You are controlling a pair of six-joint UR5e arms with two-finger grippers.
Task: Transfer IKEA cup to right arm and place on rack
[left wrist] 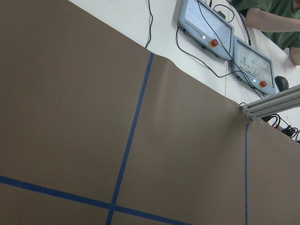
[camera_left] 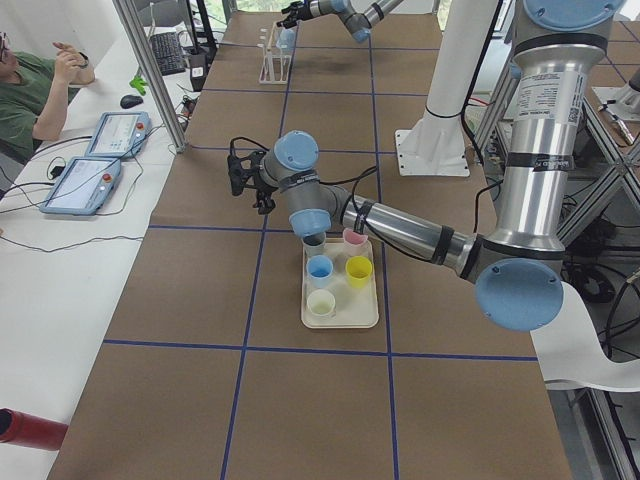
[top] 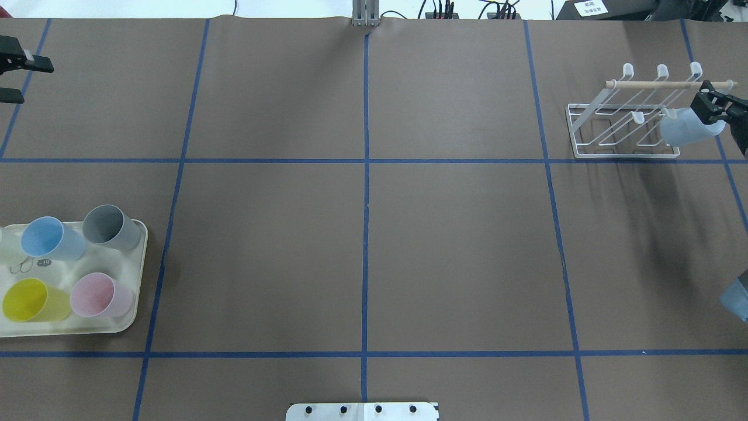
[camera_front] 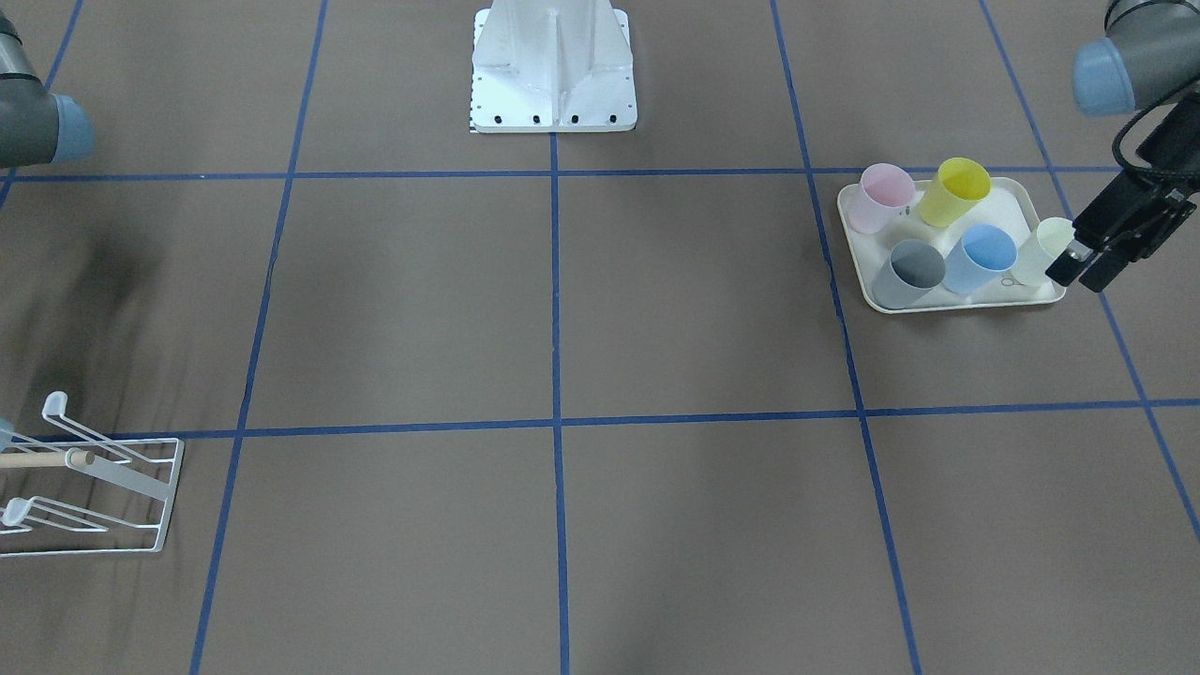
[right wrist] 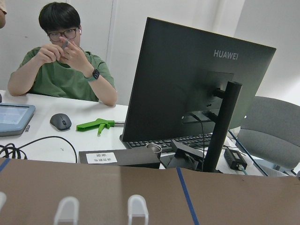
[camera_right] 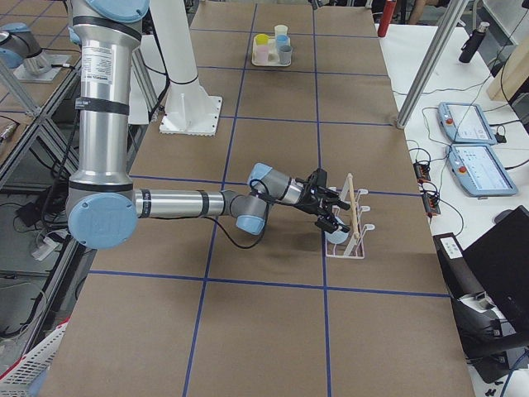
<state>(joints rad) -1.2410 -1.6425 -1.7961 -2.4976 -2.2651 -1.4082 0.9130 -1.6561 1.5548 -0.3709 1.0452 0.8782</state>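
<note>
My right gripper (top: pixel 710 110) is at the right end of the white wire rack (top: pixel 619 155), just under its wooden rod. It is open at the end of a pale blue cup (top: pixel 681 130). The cup lies tilted over a front prong; I cannot tell whether it rests on it. The exterior right view shows the gripper (camera_right: pixel 331 203) just above the cup (camera_right: pixel 337 235) at the rack (camera_right: pixel 351 248). My left gripper (top: pixel 32 82) is open and empty, high over the left of the table, just beyond the tray. It also shows in the front-facing view (camera_front: pixel 1078 272).
A cream tray (top: pixel 137 275) at the near left holds blue (top: pixel 49 238), grey (top: pixel 111 227), yellow (top: pixel 29 299), pink (top: pixel 99 294) and pale green (camera_front: pixel 1048 248) cups. The robot's white base (camera_front: pixel 553 84) stands at the table's near edge. Operators sit beyond the far edge.
</note>
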